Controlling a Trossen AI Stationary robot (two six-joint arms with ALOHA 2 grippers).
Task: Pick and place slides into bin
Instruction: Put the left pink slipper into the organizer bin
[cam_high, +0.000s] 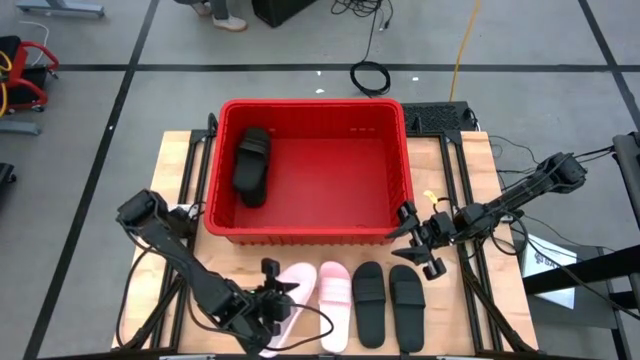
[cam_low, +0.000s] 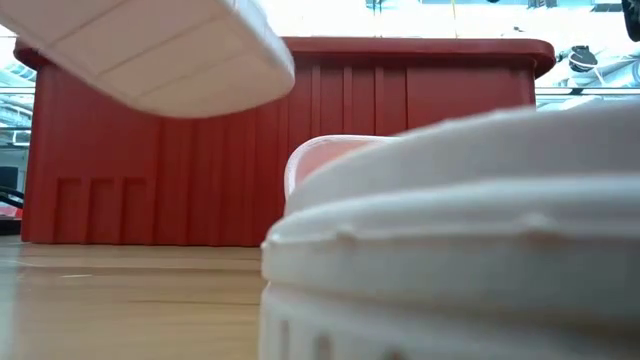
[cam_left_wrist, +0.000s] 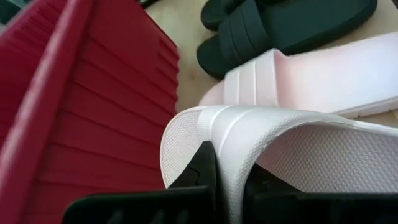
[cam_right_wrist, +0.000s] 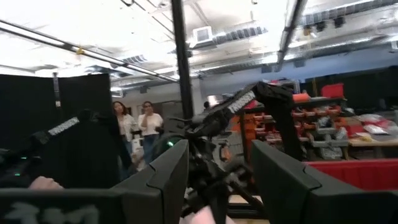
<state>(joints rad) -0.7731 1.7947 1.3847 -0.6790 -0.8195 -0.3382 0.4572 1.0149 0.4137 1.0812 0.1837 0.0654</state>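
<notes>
The left tool (cam_high: 272, 300) is pinched on the strap of a pale pink slide (cam_high: 291, 300) at the tabletop's (cam_high: 172, 170) near edge, in front of the red bin (cam_high: 312, 236); from above, the arm covers much of that sandal, and the left wrist view shows only its strap (cam_left_wrist: 249, 134) and textured footbed. The second pink slide (cam_high: 334, 304) lies just beside it, then two black slides (cam_high: 388, 302) side by side. One black slide (cam_high: 252, 165) lies inside the bin near its left wall. Only five sandals can be made out. The low view is mostly blocked by pale sandal surfaces close to the lens. The right tool (cam_high: 418, 240) hangs near the bin's front right corner, fingers spread and holding nothing.
</notes>
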